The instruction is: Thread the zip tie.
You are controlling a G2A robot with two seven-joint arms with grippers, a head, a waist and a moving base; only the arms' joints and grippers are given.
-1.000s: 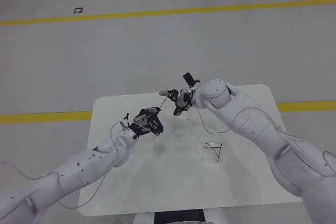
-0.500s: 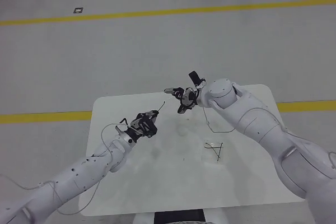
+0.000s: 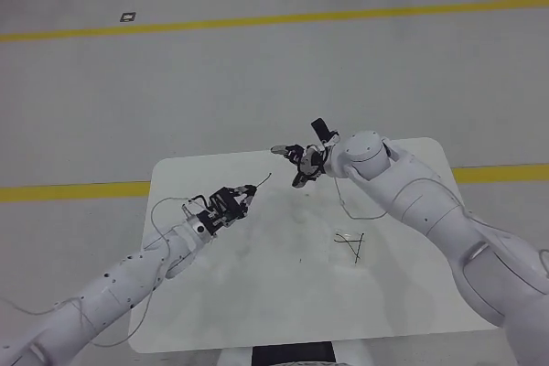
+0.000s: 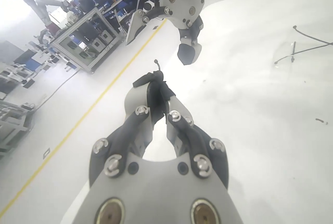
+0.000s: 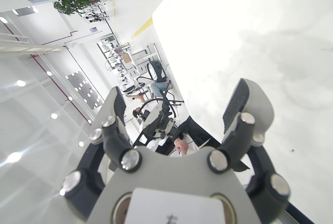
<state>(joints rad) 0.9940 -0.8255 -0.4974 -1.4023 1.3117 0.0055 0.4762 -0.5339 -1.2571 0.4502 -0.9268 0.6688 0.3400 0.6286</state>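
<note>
A thin black zip tie (image 3: 260, 181) is pinched in my left gripper (image 3: 242, 195), which is shut on it above the left half of the white table (image 3: 393, 293). In the left wrist view a short end of the zip tie (image 4: 157, 65) sticks out past the left gripper (image 4: 158, 82). My right gripper (image 3: 293, 157) hangs open near the table's far edge, a short way beyond the tie's free end and not touching it. The right wrist view has the right gripper (image 5: 179, 100) spread wide with nothing between its fingers. From the left wrist camera, the right gripper (image 4: 160, 40) hangs just beyond the tie's tip.
A few spare black zip ties (image 3: 350, 244) lie crossed on the table's right half, also seen as spare zip ties (image 4: 299, 51) from the left wrist. A small dark scrap (image 4: 321, 120) lies nearby. Bare table surface lies between and in front of the arms.
The two grippers have drawn apart. My left gripper pulled back to the left with the zip tie; the right gripper shifted slightly right, away from the tie.
</note>
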